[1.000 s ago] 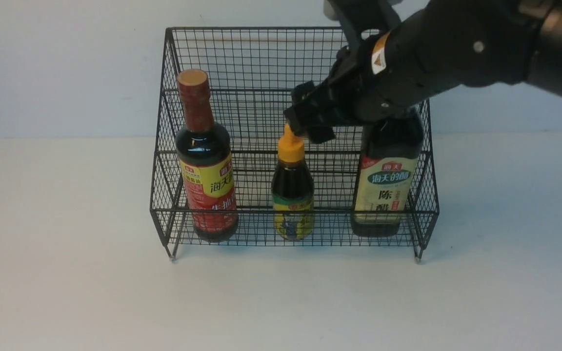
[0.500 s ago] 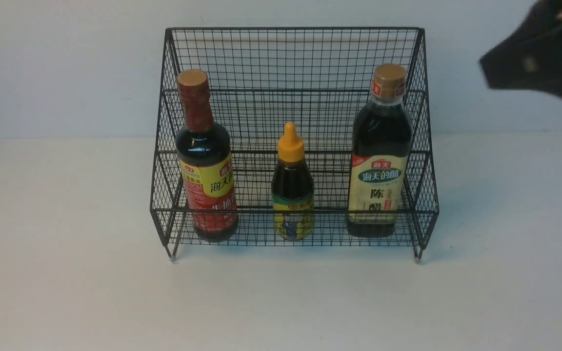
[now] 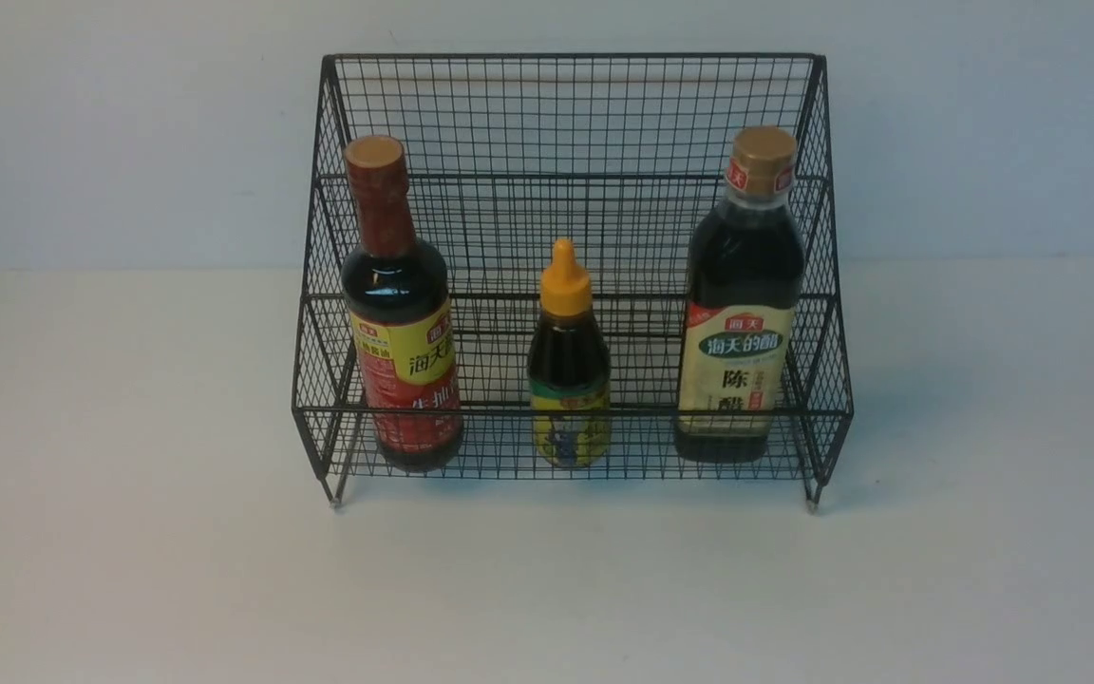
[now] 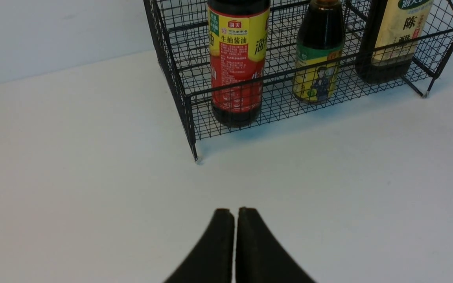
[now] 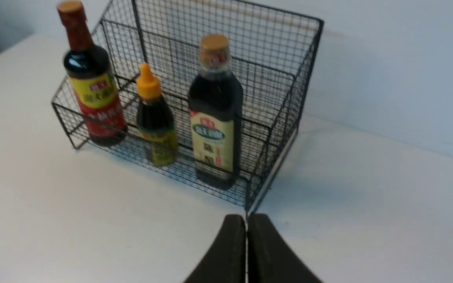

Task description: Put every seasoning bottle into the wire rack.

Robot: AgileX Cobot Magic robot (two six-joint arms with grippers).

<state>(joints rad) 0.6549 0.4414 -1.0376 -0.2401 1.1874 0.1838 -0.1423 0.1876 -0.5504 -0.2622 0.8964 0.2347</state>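
rack: wire rack (image 3: 566, 114) holds all three seasoning bottles upright | grippers: left gripper (image 4: 235, 214) and right gripper (image 5: 246, 220) pressed together, empty | advice: retreat well clear of rack

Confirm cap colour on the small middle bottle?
Orange-yellow nozzle cap on the small bottle; clearest in the front view.

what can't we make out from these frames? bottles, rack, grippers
- Tall round bottle: top cut off by the left wrist view's edge.
- Squarish bottle and small bottle: upper parts cropped there too.
- Small bottle's label: blurred in the right wrist view, unreadable.
- Wire rack: back edge of its base hidden by mesh and bottles, front view.
- Right gripper, left gripper: only fingertips show; arms out of the front view.
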